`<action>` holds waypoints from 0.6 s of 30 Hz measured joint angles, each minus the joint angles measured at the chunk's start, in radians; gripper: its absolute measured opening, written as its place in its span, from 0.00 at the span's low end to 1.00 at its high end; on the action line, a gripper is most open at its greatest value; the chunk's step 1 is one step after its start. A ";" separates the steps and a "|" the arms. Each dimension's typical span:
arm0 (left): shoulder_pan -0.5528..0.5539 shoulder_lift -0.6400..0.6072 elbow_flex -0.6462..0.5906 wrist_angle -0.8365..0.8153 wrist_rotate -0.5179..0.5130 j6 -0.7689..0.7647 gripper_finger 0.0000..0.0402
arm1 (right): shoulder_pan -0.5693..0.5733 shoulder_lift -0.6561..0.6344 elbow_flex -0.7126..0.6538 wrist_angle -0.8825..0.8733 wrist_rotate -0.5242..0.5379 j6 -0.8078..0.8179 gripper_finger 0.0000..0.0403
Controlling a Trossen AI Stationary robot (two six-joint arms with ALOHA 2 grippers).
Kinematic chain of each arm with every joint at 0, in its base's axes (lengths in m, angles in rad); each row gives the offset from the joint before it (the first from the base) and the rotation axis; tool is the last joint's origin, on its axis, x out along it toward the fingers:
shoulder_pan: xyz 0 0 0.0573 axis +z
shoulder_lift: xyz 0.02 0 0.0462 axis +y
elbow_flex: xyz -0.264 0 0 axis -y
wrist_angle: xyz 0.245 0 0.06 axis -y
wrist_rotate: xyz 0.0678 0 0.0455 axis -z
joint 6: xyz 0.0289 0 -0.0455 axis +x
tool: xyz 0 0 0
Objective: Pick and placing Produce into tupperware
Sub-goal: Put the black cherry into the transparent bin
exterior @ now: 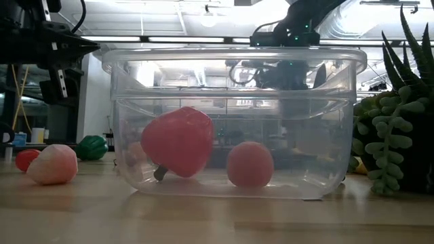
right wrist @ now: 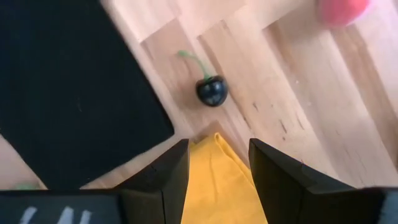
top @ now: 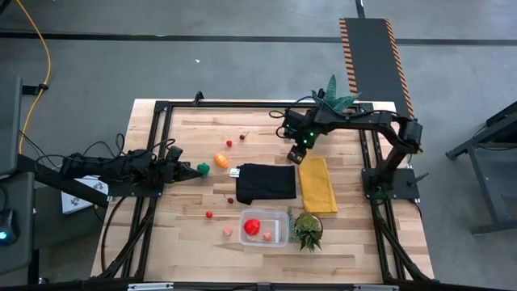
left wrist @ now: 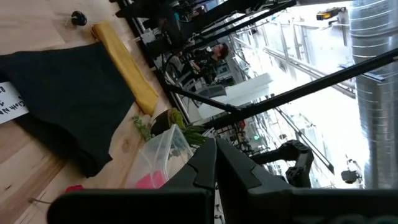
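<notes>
Now we hold our right gripper (right wrist: 217,168) half open, empty, above the dark cherry (right wrist: 211,90) at twelve o'clock, ready to descend. Our left gripper (top: 187,171) waits closed at nine o'clock.

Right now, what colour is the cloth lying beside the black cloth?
Yellow cloth; the high view shows it best, right of the black cloth.
</notes>
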 joint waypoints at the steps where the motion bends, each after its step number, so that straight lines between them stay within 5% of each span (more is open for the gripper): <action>1: 0.000 0.000 0.000 0.000 0.000 0.000 0.00 | -0.003 0.000 0.005 0.000 0.000 0.018 0.39; 18: 0.000 0.000 0.000 0.000 0.000 -0.003 0.00 | -0.026 0.009 0.013 0.026 -0.020 0.397 0.39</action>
